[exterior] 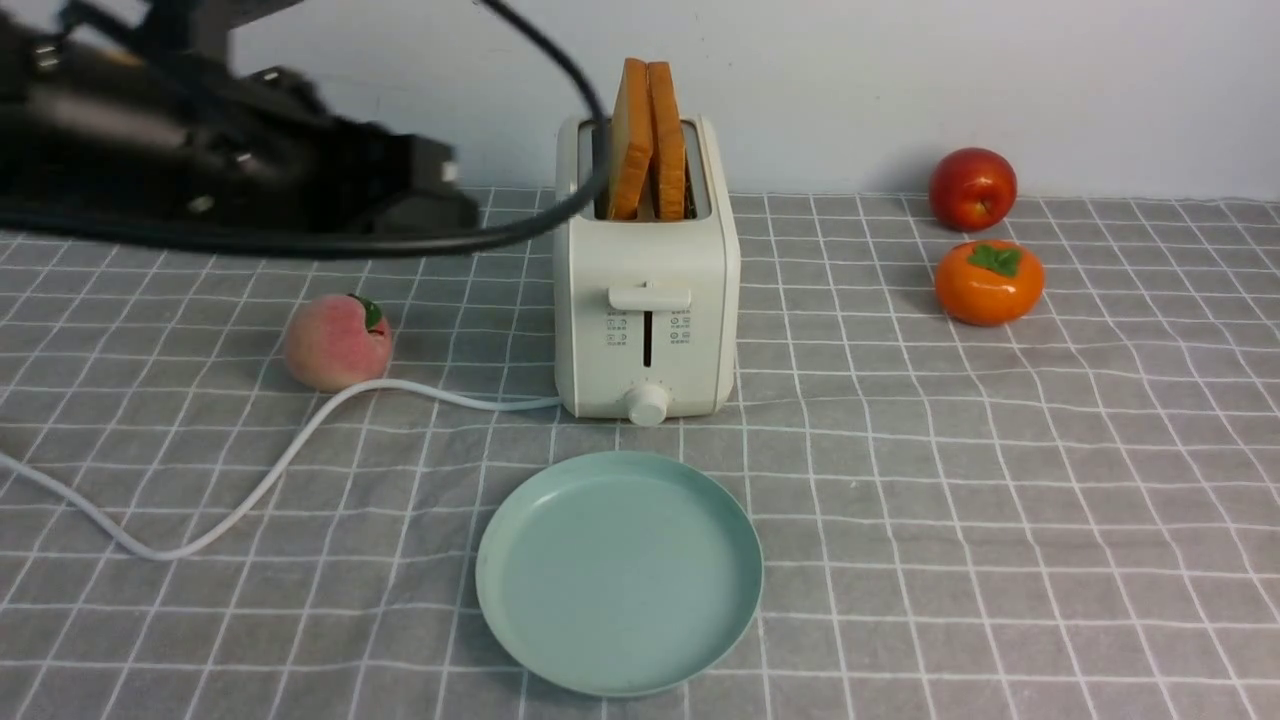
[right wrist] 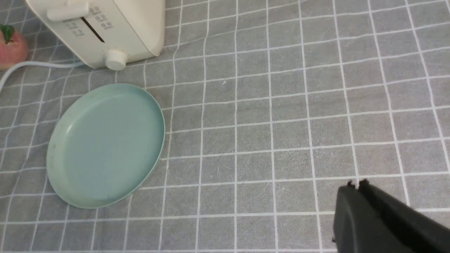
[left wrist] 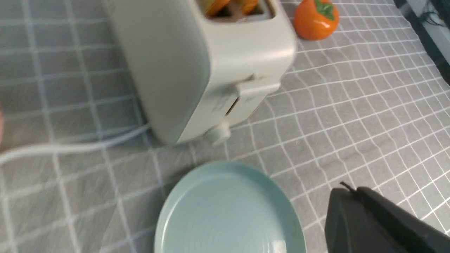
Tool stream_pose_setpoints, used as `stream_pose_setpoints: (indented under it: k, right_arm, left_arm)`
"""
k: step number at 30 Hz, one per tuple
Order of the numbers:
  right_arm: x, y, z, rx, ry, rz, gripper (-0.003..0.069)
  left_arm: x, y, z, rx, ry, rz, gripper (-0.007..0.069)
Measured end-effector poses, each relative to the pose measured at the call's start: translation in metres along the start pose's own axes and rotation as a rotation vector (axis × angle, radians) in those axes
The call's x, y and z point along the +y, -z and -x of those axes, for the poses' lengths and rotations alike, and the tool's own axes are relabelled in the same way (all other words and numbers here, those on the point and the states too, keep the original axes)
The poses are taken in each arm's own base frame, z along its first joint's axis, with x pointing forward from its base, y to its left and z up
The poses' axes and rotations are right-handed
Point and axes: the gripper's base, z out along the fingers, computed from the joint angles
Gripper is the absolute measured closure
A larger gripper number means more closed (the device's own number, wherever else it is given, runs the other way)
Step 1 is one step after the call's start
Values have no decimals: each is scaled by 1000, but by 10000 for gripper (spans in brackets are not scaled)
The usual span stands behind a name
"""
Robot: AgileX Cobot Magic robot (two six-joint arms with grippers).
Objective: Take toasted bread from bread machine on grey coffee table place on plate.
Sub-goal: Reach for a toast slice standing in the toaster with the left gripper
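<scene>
Two slices of toasted bread (exterior: 648, 140) stand upright in the slots of the cream-white bread machine (exterior: 648, 300) at the middle of the grey coffee table (exterior: 1000, 480). The mint-green plate (exterior: 620, 570) lies empty in front of it. My left arm (exterior: 230, 175) is raised at the far left, blurred, level with the toaster's top. In the left wrist view my left gripper (left wrist: 348, 190) is shut and empty, above the cloth beside the plate (left wrist: 225, 214), with the toaster (left wrist: 211, 66) beyond. My right gripper (right wrist: 355, 185) is shut and empty over bare cloth, right of the plate (right wrist: 105, 144).
A peach (exterior: 338, 342) lies left of the toaster by its white cord (exterior: 250, 480). A red apple (exterior: 972, 188) and an orange persimmon (exterior: 988, 282) sit at the back right. A black cable (exterior: 560, 60) crosses in front of the toaster's top left.
</scene>
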Motion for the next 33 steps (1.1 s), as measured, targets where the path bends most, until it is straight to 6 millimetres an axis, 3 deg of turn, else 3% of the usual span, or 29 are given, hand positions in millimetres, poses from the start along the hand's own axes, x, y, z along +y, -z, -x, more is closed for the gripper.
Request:
stream_pose_setpoints:
  k: [3,4,6,10,14,20,24,28,32,33]
  right_arm:
    - [0,0,0,-5,-1,1,657]
    - [0,0,0,-5,-1,0,657]
    - [0,0,1,-6,-1,1,656]
    - [0,0,1,-7,-2,1,655]
    - [0,0,1,-15,-2,1,655]
    - [0,0,2,-21,-2,2,655]
    - [0,0,2,-21,-2,2,655]
    - [0,0,2,-21,-2,2,655]
    - [0,0,2,-21,-2,2,655]
    - [0,0,2,-21,-2,2,655]
  left_arm:
    - [-2,-48,21,-5,-34,-24,638]
    - [-2,-51,22,-5,-36,-25,638]
    - [5,-78,34,-5,-56,-25,638]
    - [17,-106,45,-39,-107,-6,608]
    - [30,-132,48,-80,-149,13,473]
    - [44,-159,39,-97,-289,15,164]
    - [52,-172,37,-149,-307,27,57]
    - [64,-184,37,-215,-224,77,65]
    - [69,-190,35,-243,-151,87,181]
    - [68,-190,35,-247,-140,82,280]
